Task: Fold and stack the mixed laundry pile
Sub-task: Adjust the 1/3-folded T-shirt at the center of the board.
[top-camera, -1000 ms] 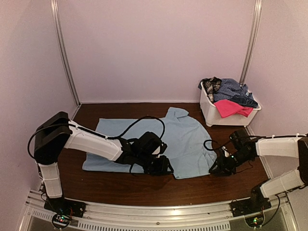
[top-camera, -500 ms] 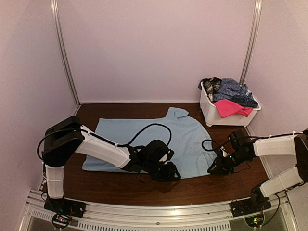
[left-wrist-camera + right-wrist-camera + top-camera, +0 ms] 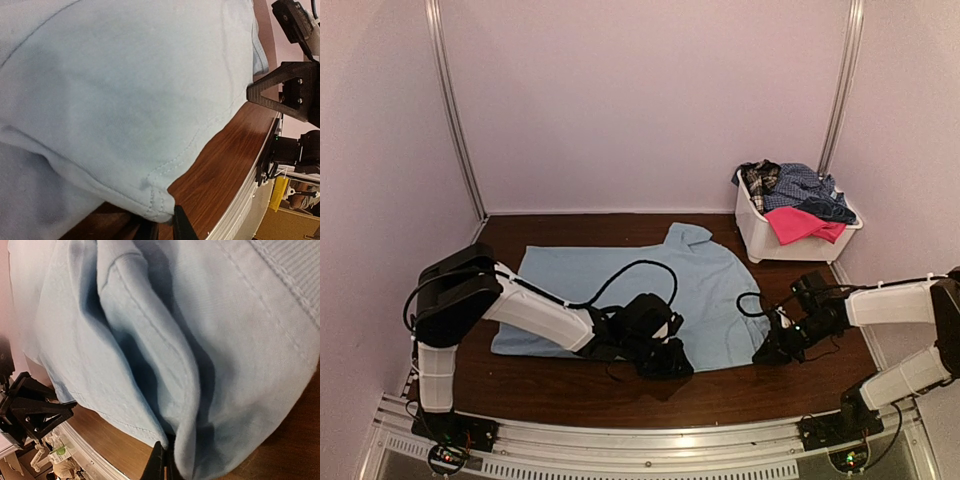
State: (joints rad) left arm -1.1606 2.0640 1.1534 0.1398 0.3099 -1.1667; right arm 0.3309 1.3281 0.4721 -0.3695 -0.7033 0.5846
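Note:
A light blue T-shirt (image 3: 705, 290) lies spread flat on the brown table. My left gripper (image 3: 670, 362) is low at its near hem. In the left wrist view the stitched hem corner (image 3: 159, 212) sits pinched between the black fingers (image 3: 182, 227). My right gripper (image 3: 767, 353) is at the shirt's near right corner. There its jaws (image 3: 164, 462) are shut on a fold of the blue cloth (image 3: 150, 355). The rest of the mixed laundry pile (image 3: 798, 190), with checked, plaid, navy and hot pink (image 3: 798, 225) pieces, fills the white basket.
The white plastic basket (image 3: 758, 240) stands at the back right against the wall. Pale walls close the table on three sides, and a metal rail (image 3: 640, 440) runs along the near edge. The right arm's black housing (image 3: 290, 95) shows in the left wrist view.
My left gripper slid right along the near hem and closed on its corner. My right gripper closed on the shirt's right corner and barely shifted.

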